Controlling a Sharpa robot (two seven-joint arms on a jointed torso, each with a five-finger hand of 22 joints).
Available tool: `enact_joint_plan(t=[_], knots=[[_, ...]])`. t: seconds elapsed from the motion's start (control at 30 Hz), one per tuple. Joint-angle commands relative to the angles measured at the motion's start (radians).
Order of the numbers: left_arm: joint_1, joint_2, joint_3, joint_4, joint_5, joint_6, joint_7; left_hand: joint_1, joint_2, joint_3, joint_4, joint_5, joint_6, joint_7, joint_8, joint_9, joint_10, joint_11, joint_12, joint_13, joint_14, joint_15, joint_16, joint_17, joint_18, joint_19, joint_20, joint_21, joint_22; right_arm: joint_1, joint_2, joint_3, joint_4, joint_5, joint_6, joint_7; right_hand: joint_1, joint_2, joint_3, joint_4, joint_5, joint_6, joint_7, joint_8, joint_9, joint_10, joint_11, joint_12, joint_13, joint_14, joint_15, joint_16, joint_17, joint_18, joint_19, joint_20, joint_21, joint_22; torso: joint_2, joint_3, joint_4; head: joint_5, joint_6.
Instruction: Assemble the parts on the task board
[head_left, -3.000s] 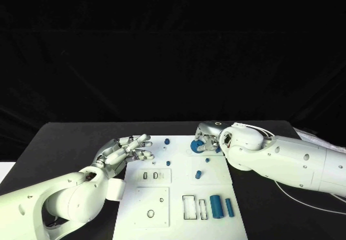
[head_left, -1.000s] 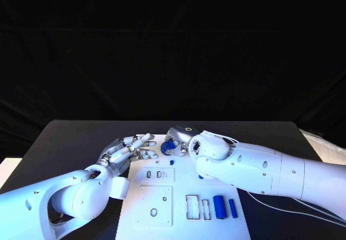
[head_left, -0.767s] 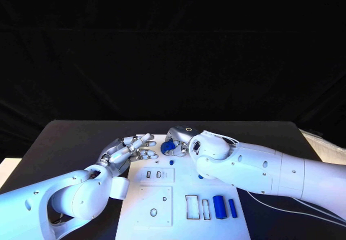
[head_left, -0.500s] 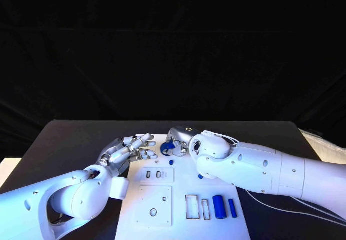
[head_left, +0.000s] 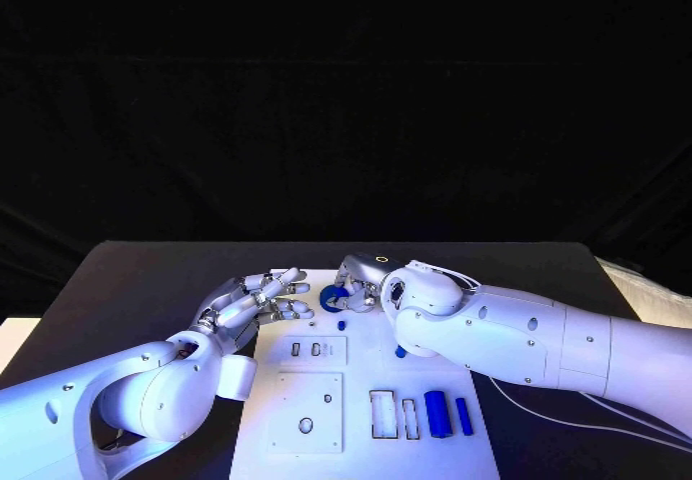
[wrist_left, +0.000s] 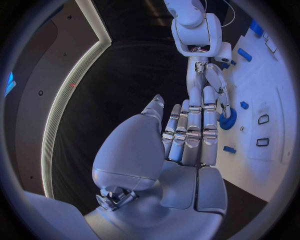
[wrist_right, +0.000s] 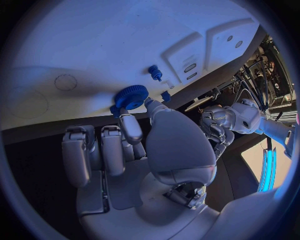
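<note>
A white task board (head_left: 325, 400) is seen lying on the black table (head_left: 144, 270), with rectangular and oval cut-outs in its near half. Two blue cylinders (head_left: 437, 413) are laid side by side near its right edge, just right of an outlined rectangular slot. A small blue peg (head_left: 342, 324) stands further up the board, and another blue piece (head_left: 401, 351) is partly hidden by the right forearm.

A round blue gear (head_left: 335, 297) with a toothed rim is pinched between the thumb and a finger of the right hand (head_left: 365, 283), at the far end of the board; in the right wrist view the gear (wrist_right: 130, 96) sits right at the board surface, though contact cannot be confirmed. The left hand (head_left: 257, 302) is held beside it at the board's left edge, fingers extended and apart, with nothing in it; its fingertips lie close to the gear.

Compared with three seconds ago, the right hand and gear have been carried leftward, towards the left hand. Over the last second, little has changed.

The hands are of silver metal, the arms of smooth white shell.
</note>
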Motion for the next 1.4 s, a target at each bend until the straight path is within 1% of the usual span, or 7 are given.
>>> enact_joint_plan(t=[0.03,0.23,0.53,0.73,0.97,1.17,1.4], knots=[[0.001,-0.002,0.001,0.004,0.002,0.015,0.007,0.001,0.006,0.001,-0.006,0.006,0.001,0.004,-0.007,-0.001,0.001,0.003,-0.002,-0.001,-0.002,0.002,-0.004,0.001,0.010,-0.002,-0.003,0.003,0.001,-0.003,-0.023,0.000,0.021,0.032,-0.155,0.105,0.041,0.001,0.008,-0.025,0.010,0.005,-0.001,-0.004,-0.002,0.008,-0.002,0.011,0.006,0.080,0.002,0.006,0.124,-0.011,0.028,0.002,0.003,0.157,-0.001,0.0006,-0.0028,0.001,0.002],[0.001,-0.006,0.001,0.003,0.002,0.011,0.013,0.004,0.008,0.003,-0.008,0.007,0.001,0.004,-0.008,-0.001,0.001,0.003,-0.004,-0.001,-0.002,0.002,-0.004,0.003,0.010,-0.003,-0.003,0.003,0.002,0.000,-0.089,0.004,0.056,0.173,-0.241,0.330,0.079,-0.001,0.023,-0.052,0.012,0.002,0.001,-0.007,-0.003,-0.002,-0.001,-0.001,-0.001,0.073,0.002,-0.010,0.095,-0.004,0.005,0.002,-0.010,0.124,-0.004,0.0014,-0.0094,0.001,0.004],[0.000,-0.002,0.000,-0.016,-0.003,0.018,0.021,0.005,0.008,0.004,-0.009,0.007,0.000,0.004,-0.008,-0.001,0.000,0.003,-0.005,-0.001,-0.002,0.002,-0.005,0.004,0.010,-0.003,-0.003,0.004,0.002,0.027,-0.286,0.009,0.135,0.456,-0.133,0.535,0.136,-0.025,0.027,-0.112,0.009,0.022,-0.002,-0.001,-0.001,-0.013,-0.005,-0.017,-0.009,0.069,-0.002,-0.021,0.081,0.003,-0.018,-0.001,-0.025,0.094,-0.019,0.0089,-0.0277,0.004,-0.001],[-0.003,0.004,0.000,-0.028,-0.040,0.034,0.025,0.009,0.009,0.006,-0.013,0.007,0.002,0.003,-0.008,-0.001,0.002,0.003,-0.005,-0.001,-0.003,0.001,-0.007,0.007,0.010,-0.004,-0.003,0.004,0.003,0.028,-0.394,0.008,0.157,0.496,-0.102,0.572,0.178,-0.038,0.029,-0.157,0.005,0.024,-0.001,-0.003,-0.002,-0.012,-0.005,-0.015,-0.007,0.071,-0.002,-0.019,0.085,0.003,-0.017,-0.002,-0.025,0.095,-0.028,0.0172,-0.0425,0.004,-0.006],[-0.006,0.014,-0.001,-0.044,-0.065,0.046,0.026,0.011,0.007,0.006,-0.016,0.006,0.004,0.003,-0.008,0.000,0.005,0.002,-0.005,-0.001,-0.004,0.001,-0.008,0.010,0.010,-0.005,-0.003,0.005,0.003,0.011,-0.436,0.004,0.095,0.438,-0.095,0.578,0.184,-0.047,0.025,-0.168,0.005,0.023,-0.001,-0.005,-0.002,-0.013,-0.005,-0.018,-0.009,0.072,-0.002,-0.017,0.090,0.002,-0.015,-0.002,-0.024,0.098,-0.035,0.0261,-0.0549,0.003,-0.009],[-0.008,0.019,-0.001,-0.053,-0.070,0.048,0.025,0.012,0.006,0.006,-0.017,0.006,0.005,0.003,-0.008,0.000,0.007,0.002,-0.005,-0.001,-0.004,0.001,-0.009,0.011,0.010,-0.005,-0.003,0.005,0.004,-0.009,-0.438,0.003,0.035,0.409,-0.079,0.569,0.180,-0.054,0.015,-0.172,0.002,0.015,0.000,-0.009,-0.005,-0.018,-0.004,-0.028,-0.017,0.072,-0.001,-0.017,0.090,0.002,-0.016,-0.002,-0.025,0.097,-0.033,0.0327,-0.0533,0.002,-0.009],[-0.009,0.022,-0.001,-0.058,-0.071,0.045,0.023,0.012,0.006,0.006,-0.017,0.006,0.005,0.003,-0.008,0.000,0.007,0.002,-0.005,-0.001,-0.004,0.001,-0.009,0.011,0.010,-0.005,-0.003,0.005,0.004,-0.030,-0.417,0.003,-0.004,0.395,-0.061,0.558,0.175,-0.055,0.007,-0.173,-0.002,0.004,0.001,-0.011,-0.007,-0.023,-0.002,-0.038,-0.023,0.071,0.000,-0.018,0.088,0.003,-0.019,-0.001,-0.027,0.093,-0.032,0.0328,-0.0521,0.004,-0.013]])
